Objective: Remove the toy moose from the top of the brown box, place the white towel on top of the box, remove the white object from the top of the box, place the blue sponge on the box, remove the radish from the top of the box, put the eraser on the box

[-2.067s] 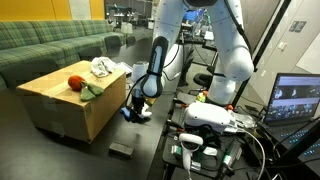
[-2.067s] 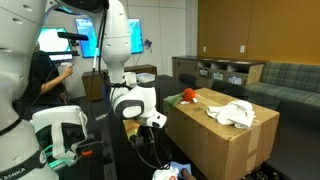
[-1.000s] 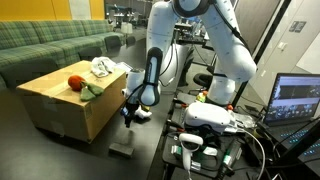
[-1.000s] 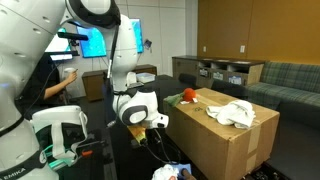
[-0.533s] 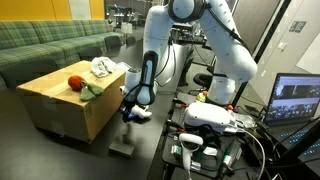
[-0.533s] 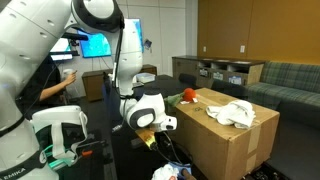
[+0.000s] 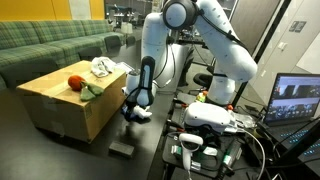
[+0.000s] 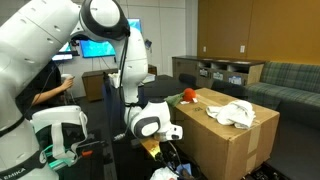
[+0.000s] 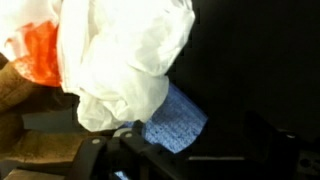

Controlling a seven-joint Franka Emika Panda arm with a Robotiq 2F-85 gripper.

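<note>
Dropping low beside the brown box (image 7: 55,108), the arm is bent sharply, wrist turned down, and the gripper (image 7: 132,113) hangs near the tabletop at the box's corner. Its fingertips are lost against the dark tabletop in both exterior views. The wrist view is blurred: jaws wide, nothing between them, and the blue sponge (image 9: 178,125) below, half covered by a white crumpled mass (image 9: 125,60). The radish (image 7: 75,83) and white towel (image 7: 103,68) sit on the box, with bare cardboard at the front edge. The eraser (image 7: 122,149) lies on open tabletop.
</note>
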